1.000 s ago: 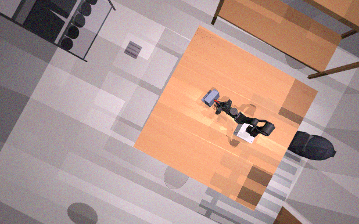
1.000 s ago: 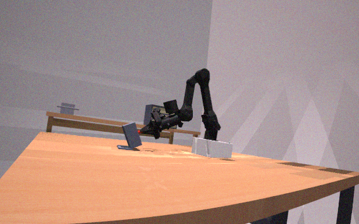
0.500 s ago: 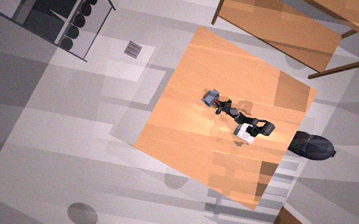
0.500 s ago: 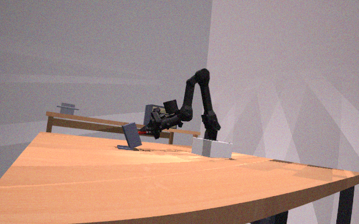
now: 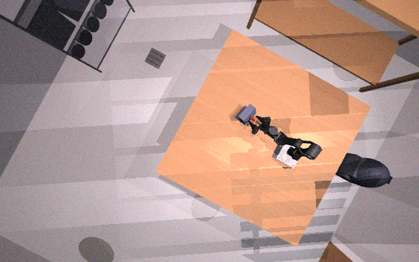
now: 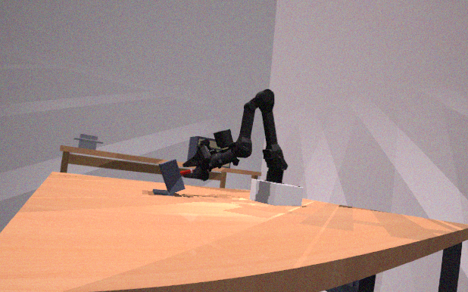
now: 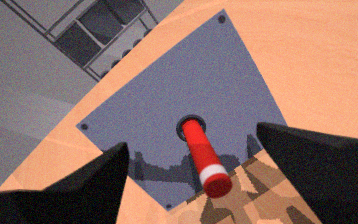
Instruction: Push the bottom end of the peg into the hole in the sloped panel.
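peg [image 7: 203,155] seated in the hole [image 7: 191,121], my tool [image 7: 195,165] spread wide

the red peg sticks out of the sloped panel [image 7: 180,95] near the middle of the surface [image 6: 88,227]; my fingers flank it without touching, holding nothing. what's left, i judge, is backing straight out. the white base block [image 6: 277,193] sits behind me, well apart.

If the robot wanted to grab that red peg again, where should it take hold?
Probably on the free end of the red peg, near its white band, with one finger on each round side. The other end sits in the hole of the sloped panel, so only the outer part is reachable. The open gripper already straddles it, coming along the peg's own axis.
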{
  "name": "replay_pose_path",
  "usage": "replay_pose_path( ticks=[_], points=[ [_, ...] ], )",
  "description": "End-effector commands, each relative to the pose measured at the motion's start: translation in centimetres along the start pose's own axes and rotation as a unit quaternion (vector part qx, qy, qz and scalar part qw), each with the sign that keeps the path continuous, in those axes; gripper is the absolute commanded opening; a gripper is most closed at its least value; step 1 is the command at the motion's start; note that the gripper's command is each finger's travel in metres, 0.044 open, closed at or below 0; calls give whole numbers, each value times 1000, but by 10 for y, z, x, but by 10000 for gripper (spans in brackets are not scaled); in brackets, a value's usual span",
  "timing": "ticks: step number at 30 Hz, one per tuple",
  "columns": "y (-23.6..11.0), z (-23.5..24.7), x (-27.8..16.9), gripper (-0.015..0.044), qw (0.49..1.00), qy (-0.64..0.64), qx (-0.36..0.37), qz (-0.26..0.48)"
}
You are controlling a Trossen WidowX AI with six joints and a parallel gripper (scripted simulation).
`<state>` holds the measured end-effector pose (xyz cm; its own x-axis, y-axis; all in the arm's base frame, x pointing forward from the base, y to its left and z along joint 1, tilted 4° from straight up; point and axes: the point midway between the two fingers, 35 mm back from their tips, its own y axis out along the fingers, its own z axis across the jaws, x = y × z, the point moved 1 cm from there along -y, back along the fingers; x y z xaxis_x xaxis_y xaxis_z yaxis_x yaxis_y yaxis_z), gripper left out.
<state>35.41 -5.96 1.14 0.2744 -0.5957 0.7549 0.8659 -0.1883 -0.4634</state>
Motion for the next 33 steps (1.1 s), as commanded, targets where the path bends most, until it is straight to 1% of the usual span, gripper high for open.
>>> replay_pose_path(
  ticks=[1,33],
  points=[
    [-4,0,1,440,1000,0,-1,0],
    [-28,4,6,440,1000,-1,0,0]
  ],
)
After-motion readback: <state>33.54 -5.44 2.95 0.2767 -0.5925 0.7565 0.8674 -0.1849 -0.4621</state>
